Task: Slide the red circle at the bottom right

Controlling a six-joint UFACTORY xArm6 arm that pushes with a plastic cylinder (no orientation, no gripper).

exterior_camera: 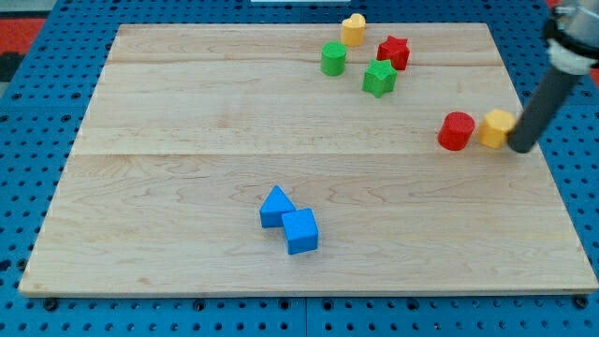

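- The red circle (457,130) and the star (394,51) are red.
- Two blocks are green (333,58) (379,78).
- Two are yellow (498,127) (353,29).
- Two are blue (276,206) (300,231).
- The board (187,122) is pale wood with fine grain.

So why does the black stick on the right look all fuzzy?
In the camera view, the rod is soft and smeared, most at the view's top right, likely motion blur; my tip sits just right of the yellow block, with the red circle beside it. The blocks look sharp, lighting is even, shadows are faint, and the wooden board shows no glare.
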